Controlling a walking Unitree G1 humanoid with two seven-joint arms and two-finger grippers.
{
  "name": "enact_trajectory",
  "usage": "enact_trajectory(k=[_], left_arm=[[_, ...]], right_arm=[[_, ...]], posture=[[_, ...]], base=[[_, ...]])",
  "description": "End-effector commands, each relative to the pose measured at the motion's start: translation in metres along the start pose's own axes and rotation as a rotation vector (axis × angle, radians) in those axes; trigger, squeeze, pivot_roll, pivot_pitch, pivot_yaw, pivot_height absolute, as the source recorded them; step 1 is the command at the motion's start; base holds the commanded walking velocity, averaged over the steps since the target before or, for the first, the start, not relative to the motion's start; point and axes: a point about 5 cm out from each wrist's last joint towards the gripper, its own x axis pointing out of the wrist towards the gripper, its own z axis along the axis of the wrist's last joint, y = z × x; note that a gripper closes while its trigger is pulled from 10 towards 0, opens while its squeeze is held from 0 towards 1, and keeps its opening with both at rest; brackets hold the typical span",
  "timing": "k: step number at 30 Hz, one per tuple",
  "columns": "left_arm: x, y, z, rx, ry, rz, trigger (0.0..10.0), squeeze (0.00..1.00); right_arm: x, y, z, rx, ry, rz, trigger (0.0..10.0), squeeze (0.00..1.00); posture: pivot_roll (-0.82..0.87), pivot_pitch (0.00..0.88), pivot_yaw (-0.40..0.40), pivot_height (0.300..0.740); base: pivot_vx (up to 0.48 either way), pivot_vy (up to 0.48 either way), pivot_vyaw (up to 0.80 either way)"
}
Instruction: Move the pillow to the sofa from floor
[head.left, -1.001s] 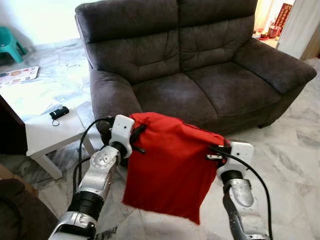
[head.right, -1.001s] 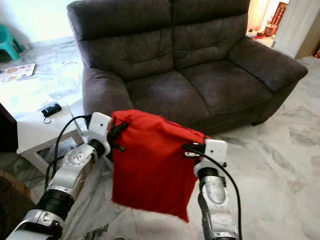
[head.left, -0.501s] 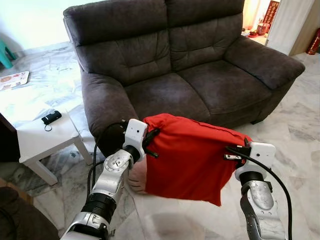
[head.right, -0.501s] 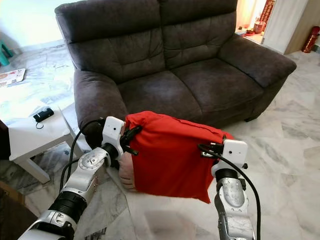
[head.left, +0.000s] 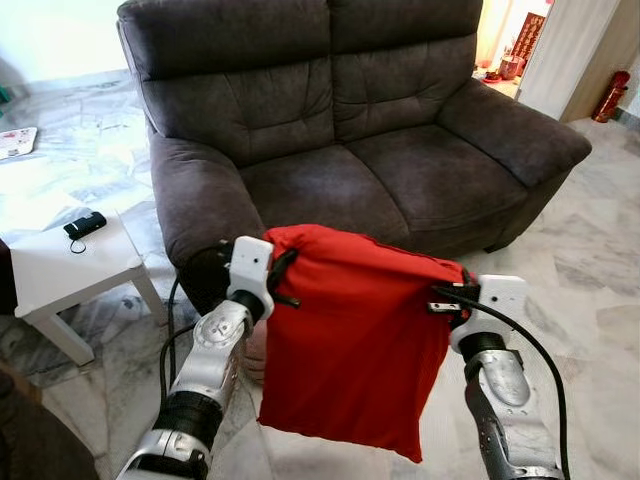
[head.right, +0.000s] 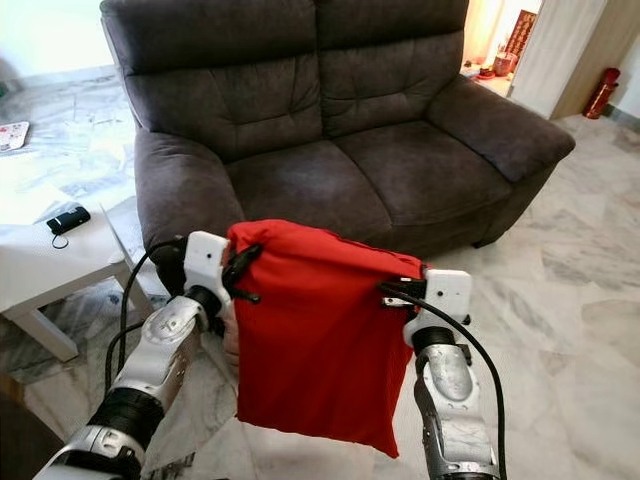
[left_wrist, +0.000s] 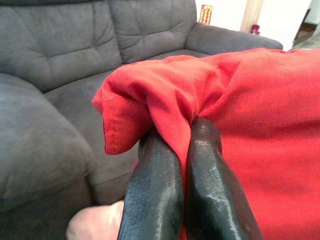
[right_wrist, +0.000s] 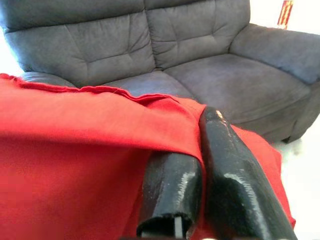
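Marble floor (head.left: 590, 270) stretches pale and veined around a dark grey sofa (head.left: 340, 110) with 2 seats, which stands at the far side of my view. To the left, beside the sofa's arm, I see a low white side table (head.left: 60, 265) with a small black object (head.left: 84, 224) lying on top.

Near me, in front of the sofa and off the floor, hangs the red pillow (head.left: 355, 340), held up by its top edge between both arms. Its lower part droops loosely toward the floor, and the fabric looks slack, more like a cover than a full cushion. It is not touching the sofa seat; it hangs in front of the sofa's near edge.

My left gripper (left_wrist: 182, 145) is clenched on the pillow's top left corner, the 2 black fingers (left_wrist: 155, 185) pinching a fold of red cloth between them. My right gripper (right_wrist: 200, 150) is likewise clamped on the top right corner, with cloth bunched between its fingers (right_wrist: 235, 175).

Something pale and rounded (head.left: 255, 350) shows just behind the pillow's left edge, low down; I cannot tell what it is.
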Motion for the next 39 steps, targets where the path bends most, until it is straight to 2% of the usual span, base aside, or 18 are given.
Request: enact_trajectory(k=[1,6,14,21,27,32,39], left_arm=[[0.000,0.007,0.017,0.035,-0.080,0.013,10.0,0.00],[0.002,0.008,0.017,0.033,-0.073,0.004,10.0,0.00],[0.004,0.001,0.017,0.029,-0.069,-0.018,10.0,0.00],[0.006,0.002,0.019,0.020,-0.076,-0.004,10.0,0.00],[0.005,0.004,0.019,0.012,-0.077,0.014,10.0,0.00],[0.003,0.003,0.017,0.004,-0.076,0.026,10.0,0.00],[0.004,0.002,0.016,0.000,-0.075,0.033,10.0,0.00]], right_arm=[[0.004,-0.002,0.014,0.018,-0.065,-0.019,10.0,0.00],[-0.001,0.000,0.010,0.018,-0.056,-0.026,10.0,0.00],[-0.003,0.005,0.009,-0.004,-0.061,-0.012,10.0,0.00],[-0.002,0.009,0.010,-0.021,-0.065,0.028,10.0,0.00],[-0.002,0.014,0.010,-0.032,-0.058,0.057,10.0,0.00],[-0.002,0.017,0.012,-0.064,-0.061,0.088,10.0,0.00],[-0.002,0.019,0.012,-0.056,-0.056,0.118,10.0,0.00]], posture=[[0.00,0.000,-0.033,0.740],[-0.04,0.000,0.002,0.740],[-0.07,0.000,0.023,0.740],[-0.05,0.000,0.006,0.740],[-0.05,0.000,-0.007,0.740],[-0.05,0.000,-0.020,0.740],[-0.05,0.000,-0.033,0.740]], base=[[0.000,0.000,0.00],[0.000,0.000,0.00],[0.000,-0.196,0.00],[0.000,-0.291,0.72],[0.000,-0.311,0.00],[0.000,-0.311,0.71],[0.000,-0.310,0.65]])
